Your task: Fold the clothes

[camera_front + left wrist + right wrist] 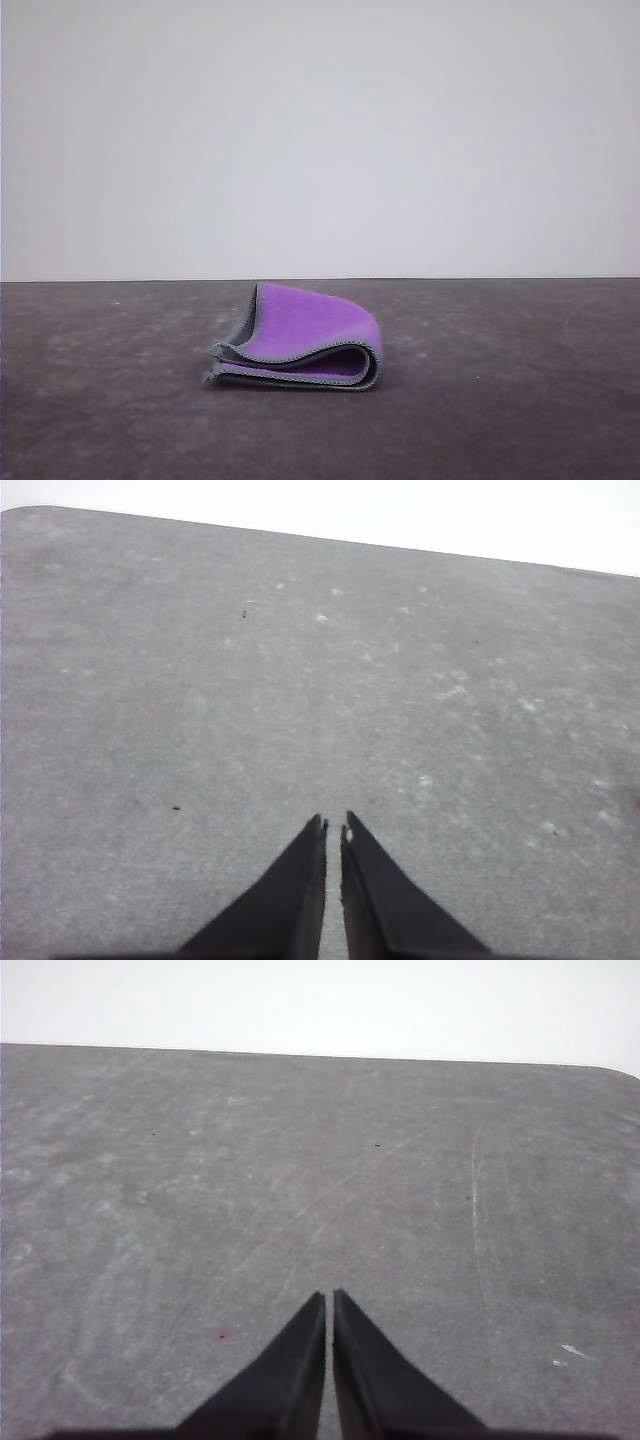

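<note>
Left gripper (333, 825): black fingers (290, 890) pressed nearly together, only a thin slit between the tips, nothing held. It hangs over bare grey table (200, 680); tabletop there is speckled with pale flecks and a couple of dark specks. Far table edge runs across the upper part of that wrist view, white wall beyond.

Right gripper (329, 1298): same, fingers (285, 1375) closed tip to tip with a hairline gap, holding nothing. Table under it shows faint curved scratches and a small reddish spot close to the fingers.

Cloth (305, 340) lies on the table (520, 400) in the front view, about centre, slightly left, well back from the near edge. It is folded into a loose stack, purple face up and bulging, dark grey face visible along the left flap and between layers. Light-grey hem traces the layer edges; the fold loop is on the right side, open ends on the left. Plain white wall (320, 130) behind.
</note>
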Available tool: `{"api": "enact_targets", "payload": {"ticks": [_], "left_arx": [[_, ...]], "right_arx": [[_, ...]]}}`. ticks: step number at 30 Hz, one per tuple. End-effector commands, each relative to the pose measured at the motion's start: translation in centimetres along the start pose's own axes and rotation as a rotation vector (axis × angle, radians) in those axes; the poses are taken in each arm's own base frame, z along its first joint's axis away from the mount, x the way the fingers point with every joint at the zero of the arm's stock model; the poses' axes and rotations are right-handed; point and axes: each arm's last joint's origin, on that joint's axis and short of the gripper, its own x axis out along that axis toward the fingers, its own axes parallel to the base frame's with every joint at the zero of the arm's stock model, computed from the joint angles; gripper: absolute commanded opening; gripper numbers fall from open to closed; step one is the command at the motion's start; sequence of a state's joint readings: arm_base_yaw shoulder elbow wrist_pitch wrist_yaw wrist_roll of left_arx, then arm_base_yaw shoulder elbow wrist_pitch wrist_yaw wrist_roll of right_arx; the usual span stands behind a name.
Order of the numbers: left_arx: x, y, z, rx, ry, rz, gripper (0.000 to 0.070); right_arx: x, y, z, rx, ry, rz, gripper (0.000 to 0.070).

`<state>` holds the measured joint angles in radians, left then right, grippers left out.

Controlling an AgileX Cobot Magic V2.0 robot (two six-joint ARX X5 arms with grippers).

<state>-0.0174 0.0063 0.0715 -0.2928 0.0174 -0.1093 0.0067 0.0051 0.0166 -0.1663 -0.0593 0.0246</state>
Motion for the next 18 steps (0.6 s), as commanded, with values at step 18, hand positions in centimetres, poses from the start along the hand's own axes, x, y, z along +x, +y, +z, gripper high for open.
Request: {"api": "enact_targets", "payload": {"ticks": [18], "left_arx": [[0.23, 0.07, -0.63, -0.006, 0.023, 0.005, 0.0016]], "right_arx": [[0.04, 0.01, -0.03, 0.013, -0.009, 0.001, 0.0010]]}}
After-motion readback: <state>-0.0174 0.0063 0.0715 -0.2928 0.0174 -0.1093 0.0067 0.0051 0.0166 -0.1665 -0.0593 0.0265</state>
